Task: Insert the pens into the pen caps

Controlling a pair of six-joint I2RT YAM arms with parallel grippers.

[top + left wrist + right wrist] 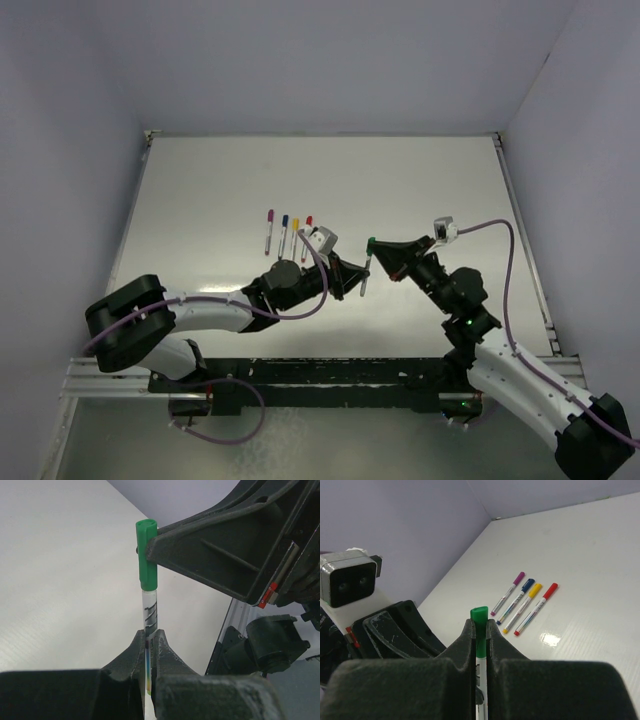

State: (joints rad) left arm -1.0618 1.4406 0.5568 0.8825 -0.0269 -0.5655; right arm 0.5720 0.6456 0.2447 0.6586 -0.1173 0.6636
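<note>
White desk (420,190): left hand (150,641) clamps thin white stick pen (150,611) mid-air, right hand (480,626) clamps stubby green plastic cap (147,555) over its tip. Seating step, I reckon; next needs straight axial push.

A glossy white worktop (300,180) is boxed in by plain pale lavender walls (330,60) on three sides. A metal rail (540,300) edges its right side. Soft overhead light glints off it.

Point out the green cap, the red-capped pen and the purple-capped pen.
green cap (148,573), left wrist view, lower half of cap
red-capped pen (534,611), right wrist view, mid-shaft
purple-capped pen (506,595), right wrist view, mid-shaft
</note>
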